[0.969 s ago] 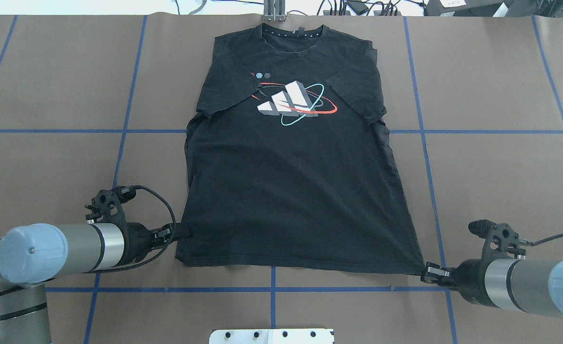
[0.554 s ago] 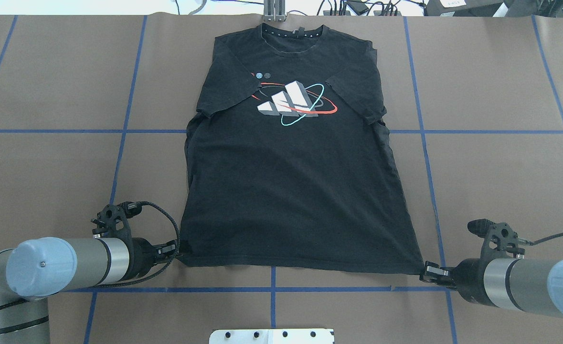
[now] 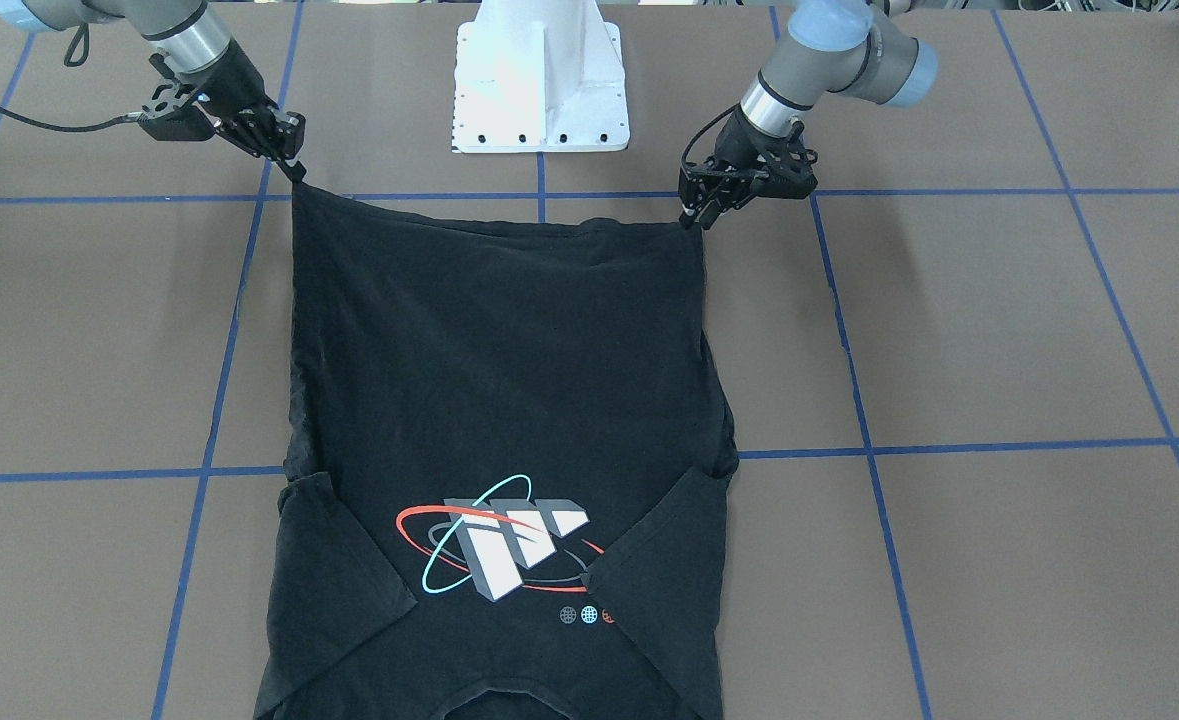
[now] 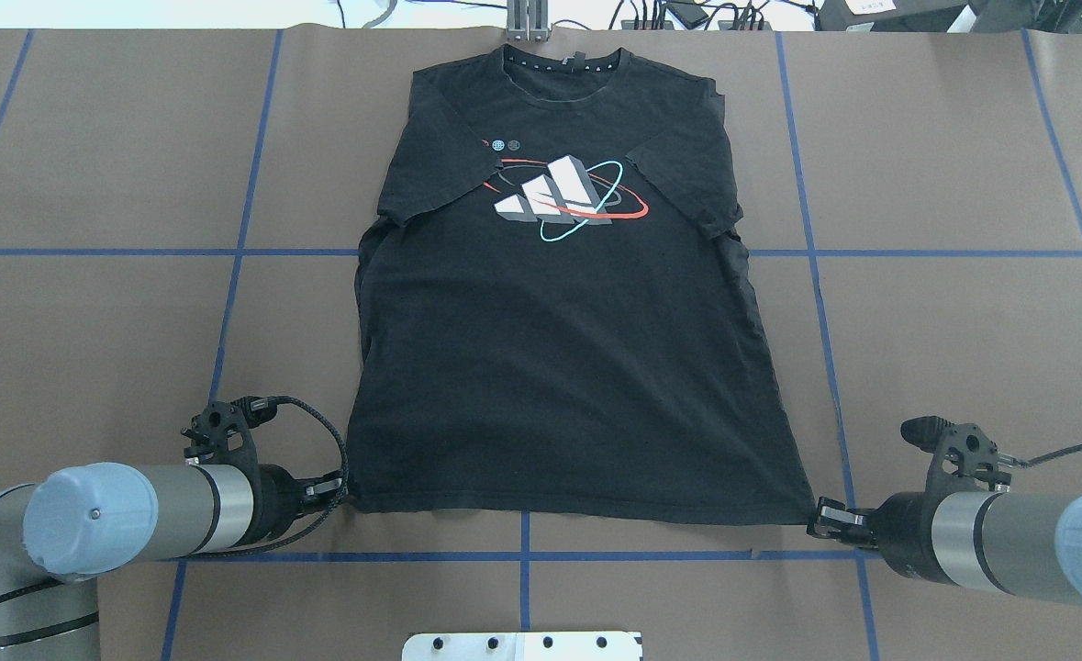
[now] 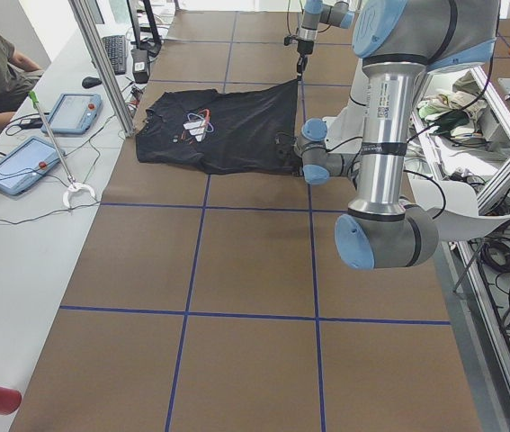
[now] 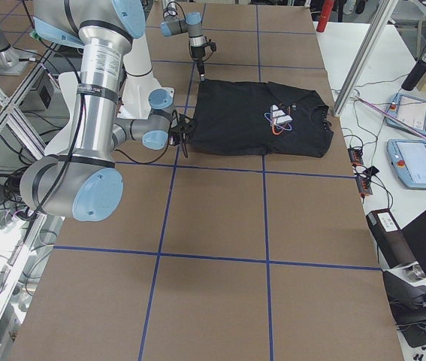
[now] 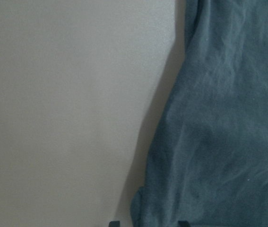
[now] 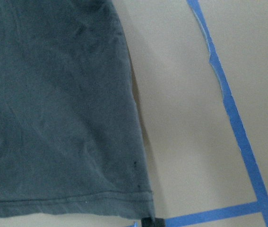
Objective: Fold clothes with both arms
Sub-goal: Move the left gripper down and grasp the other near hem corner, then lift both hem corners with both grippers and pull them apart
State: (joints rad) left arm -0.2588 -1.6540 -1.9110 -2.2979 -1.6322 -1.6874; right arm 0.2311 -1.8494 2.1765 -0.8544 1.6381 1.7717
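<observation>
The black T-shirt [image 4: 559, 367] lies flat on the brown table, print up and both sleeves folded inward, its hem toward the robot. My left gripper [image 4: 346, 498] is low at the hem's left corner. Its wrist view shows two fingertips [image 7: 114, 223] set apart, open, with the cloth corner [image 7: 219, 118] between them. My right gripper [image 4: 816, 523] is shut on the hem's right corner [image 8: 143, 201], which the front view shows pulled to a small point at the gripper [image 3: 294, 165]. In that view the left gripper [image 3: 692, 215] touches the shirt [image 3: 499, 350] at its other corner.
The white base plate [image 4: 522, 643] sits at the near edge between the arms. Blue tape lines [image 4: 522, 555] grid the table. Cables and a metal post [image 4: 527, 18] line the far edge. A person sits beside tablets [image 5: 21, 162] on the side bench.
My left gripper slid along the shirt's left side edge toward the robot, down to the hem corner, shifting that corner slightly. The right gripper stayed at its corner.
</observation>
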